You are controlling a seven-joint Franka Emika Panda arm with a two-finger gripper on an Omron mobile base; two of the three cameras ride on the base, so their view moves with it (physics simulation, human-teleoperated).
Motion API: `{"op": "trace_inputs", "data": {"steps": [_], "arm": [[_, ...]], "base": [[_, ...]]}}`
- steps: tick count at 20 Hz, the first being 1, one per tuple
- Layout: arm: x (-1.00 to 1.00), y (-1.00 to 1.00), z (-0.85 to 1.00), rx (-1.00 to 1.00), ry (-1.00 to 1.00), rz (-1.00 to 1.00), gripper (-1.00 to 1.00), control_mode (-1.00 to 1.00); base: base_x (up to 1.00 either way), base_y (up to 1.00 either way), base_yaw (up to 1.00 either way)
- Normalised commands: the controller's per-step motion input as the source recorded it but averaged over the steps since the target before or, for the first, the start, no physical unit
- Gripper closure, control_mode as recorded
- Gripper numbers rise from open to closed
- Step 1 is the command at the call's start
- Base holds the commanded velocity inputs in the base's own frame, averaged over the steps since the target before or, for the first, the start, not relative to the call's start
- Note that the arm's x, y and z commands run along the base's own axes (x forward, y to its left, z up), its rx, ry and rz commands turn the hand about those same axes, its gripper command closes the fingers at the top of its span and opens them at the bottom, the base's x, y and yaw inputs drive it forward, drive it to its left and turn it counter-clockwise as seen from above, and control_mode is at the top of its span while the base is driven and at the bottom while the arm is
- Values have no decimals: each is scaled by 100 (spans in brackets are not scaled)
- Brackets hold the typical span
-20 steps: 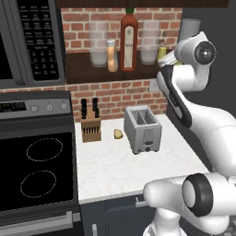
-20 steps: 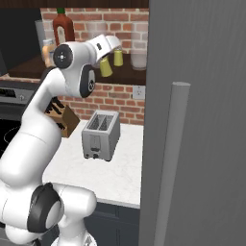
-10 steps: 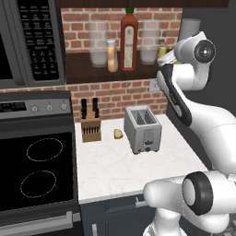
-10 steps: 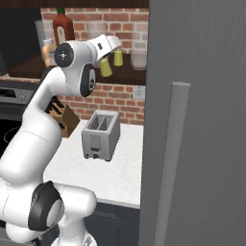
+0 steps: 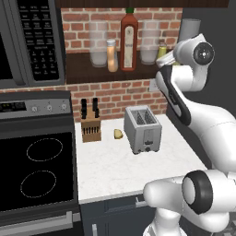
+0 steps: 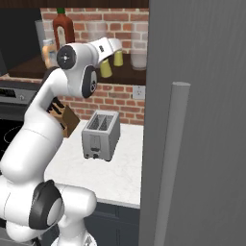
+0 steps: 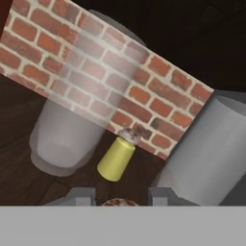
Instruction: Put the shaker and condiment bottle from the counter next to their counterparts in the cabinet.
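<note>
1. Brown wood made up the cabinet point(image 5: 83, 69) shelf under its brick back wall. Below it lay the white surface point(image 5: 138, 170), where the toaster point(image 5: 143, 129) stood.
2. On that shelf you had the tall red bottle point(image 5: 128, 41) upright, with the condiment bottle point(image 5: 112, 55) just beside it. That half of your task looked done.
3. Your arm reached to the other end of the shelf, toward a clear glass point(image 7: 67, 134) and a grey canister point(image 7: 202, 153).
4. The bright yellow shaker point(image 7: 116, 158) with the greyish cap stood on the board in the gap between those two. It was straight ahead of your jaws and near them.
5. Your jaws were closed narrow on a second shaker point(image 7: 115, 202). Its tan-brown cap showed between the tips, so its long axis seemed to run up toward the hand.
6. Your next move probably called for a short advance and a lowering to set it beside its twin. There was little room on either side.
</note>
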Motion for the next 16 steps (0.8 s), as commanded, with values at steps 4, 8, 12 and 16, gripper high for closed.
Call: {"op": "trace_inputs", "data": {"steps": [4,8,12,16], "arm": [[8,0,-3,0,0,0,100,-100],[21,0,-1,0,0,0,100,-100],[21,0,0,0,0,0,100,-100],[3,0,0,0,0,0,100,-100]], "base": [[0,0,0],[0,0,0],[0,0,0],[0,0,0]]}}
